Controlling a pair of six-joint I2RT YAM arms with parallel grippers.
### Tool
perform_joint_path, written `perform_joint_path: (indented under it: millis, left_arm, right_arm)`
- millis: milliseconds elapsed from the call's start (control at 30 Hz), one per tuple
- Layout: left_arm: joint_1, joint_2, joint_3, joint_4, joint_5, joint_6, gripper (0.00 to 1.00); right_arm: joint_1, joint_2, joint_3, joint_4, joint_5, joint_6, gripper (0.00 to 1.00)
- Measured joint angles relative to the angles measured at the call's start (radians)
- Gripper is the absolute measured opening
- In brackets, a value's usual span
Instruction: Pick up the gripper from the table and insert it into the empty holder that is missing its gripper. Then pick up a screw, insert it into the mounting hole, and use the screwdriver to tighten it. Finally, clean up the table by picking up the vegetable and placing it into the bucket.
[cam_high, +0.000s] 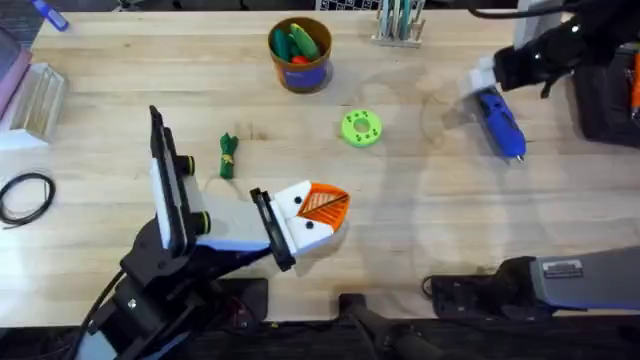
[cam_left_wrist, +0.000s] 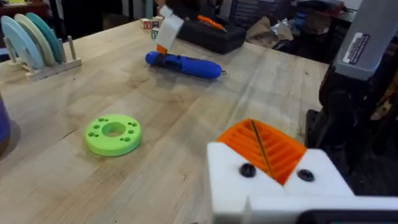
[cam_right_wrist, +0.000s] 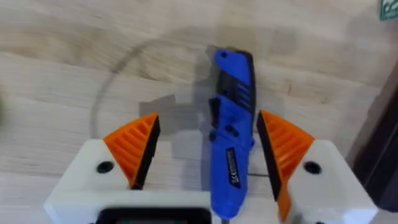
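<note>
A: Right gripper (cam_right_wrist: 208, 155) sits over the thick blue cylindrical electric screwdriver (cam_right_wrist: 231, 130), far right on the light wooden tabletop (cam_high: 120, 250). Jaws apart, one orange ribbed pad on each side of the body, neither touching it.

B: Screwdriver lying flat?

A: Flat on the wood, narrow tip toward the near edge in the overhead view. It lies closer to one pad than the other.

B: Then centre before closing, or the first pad to touch will roll it. Come down so the pads meet the widest part of the barrel, square to its length. Left side?

A: Left gripper (cam_high: 322, 207) low over mid-table, orange wedge tips pressed together, nothing between them that I can see.

B: Is the mounting screw in?

A: Dark dots on the white finger bases (cam_left_wrist: 273, 180), probably screw heads or holes; can't tell which.

B: The rest?

A: Small dark-green toy vegetable (cam_high: 228, 155) left of centre, on the table. Purple-blue cup with orange-brown rim (cam_high: 300, 55) at the far edge. Round bright-green disc (cam_high: 361, 128) between cup and screwdriver.
</note>
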Motion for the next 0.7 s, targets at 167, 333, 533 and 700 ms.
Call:
perform_joint_path:
  millis: [167,333,533,700]
  left_arm:
    - [0.0,0.0,0.0,0.0,0.0,0.0,0.018]
    - [0.0,0.0,0.0,0.0,0.0,0.0,0.018]
    - [0.0,0.0,0.0,0.0,0.0,0.0,0.018]
    - [0.0,0.0,0.0,0.0,0.0,0.0,0.018]
  right_arm:
    - [-0.06,0.096,0.001,0.0,0.027,-0.018,0.962]
    - [-0.116,0.145,0.001,0.057,0.029,-0.029,0.98]
    - [-0.13,0.186,0.001,0.105,-0.017,-0.029,0.976]
    - [-0.127,0.237,0.001,0.106,-0.033,-0.029,0.924]
